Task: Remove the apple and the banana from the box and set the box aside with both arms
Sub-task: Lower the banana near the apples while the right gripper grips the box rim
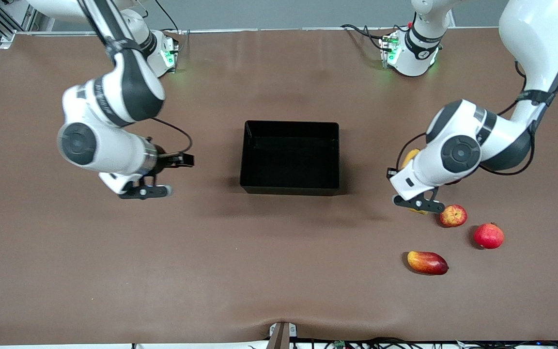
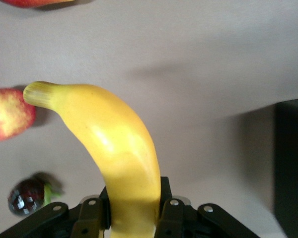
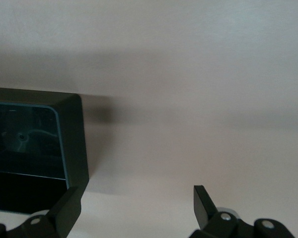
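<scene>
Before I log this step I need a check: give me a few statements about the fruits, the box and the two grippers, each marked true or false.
1. The left gripper is shut on the banana. True.
2. The box already holds the apple. False: the box has nothing in it; the apple lies on the table, toward the left arm's end.
3. The right gripper is open and holds nothing. True.
4. The mango lies nearer the front camera than the apple. True.
5. The right gripper hangs over the fruits. False: it is beside the box, toward the right arm's end.
</scene>
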Tool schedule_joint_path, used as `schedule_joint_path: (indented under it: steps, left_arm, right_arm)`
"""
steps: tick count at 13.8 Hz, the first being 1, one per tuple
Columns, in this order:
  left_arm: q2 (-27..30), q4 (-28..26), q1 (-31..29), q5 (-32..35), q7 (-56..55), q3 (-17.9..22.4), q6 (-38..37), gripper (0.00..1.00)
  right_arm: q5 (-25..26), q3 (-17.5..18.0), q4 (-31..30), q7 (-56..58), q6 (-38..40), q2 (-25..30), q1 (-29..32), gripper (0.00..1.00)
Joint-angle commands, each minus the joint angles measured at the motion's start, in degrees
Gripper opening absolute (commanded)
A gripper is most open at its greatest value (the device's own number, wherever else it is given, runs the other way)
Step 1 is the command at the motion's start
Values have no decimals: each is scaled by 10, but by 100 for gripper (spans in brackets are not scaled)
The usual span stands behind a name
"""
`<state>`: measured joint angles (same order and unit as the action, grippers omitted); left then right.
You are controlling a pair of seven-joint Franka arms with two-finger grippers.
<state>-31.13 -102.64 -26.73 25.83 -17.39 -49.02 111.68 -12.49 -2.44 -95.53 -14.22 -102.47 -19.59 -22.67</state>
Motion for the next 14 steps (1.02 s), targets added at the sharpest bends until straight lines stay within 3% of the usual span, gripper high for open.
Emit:
schedule_joint_path:
  steps: [1, 4, 9, 12, 13, 14]
  left_arm:
    - [-34, -24, -11, 74, 11, -8, 38, 0]
    - [-35, -60, -38, 101, 48, -9, 84, 0]
    - [-46, -122, -93, 143, 79, -6, 179, 0]
    - [-74, -132, -119, 151, 78, -1, 216, 0]
    - [-78, -132, -119, 153, 78, 9, 228, 0]
    - [-81, -131, -119, 153, 78, 11, 237, 0]
  right_arm:
    - [-8, -4, -31, -12, -49, -14, -23, 100]
    - [-29, -5, -90, -26, -148, -29, -69, 100]
    - [-47, -5, -89, -90, -230, -87, -162, 100]
    - [-47, -5, -91, -108, -239, -100, -174, 100]
    - [-47, -5, -90, -114, -239, -104, -178, 90]
    - [-43, -5, -89, -114, -238, -104, -181, 50]
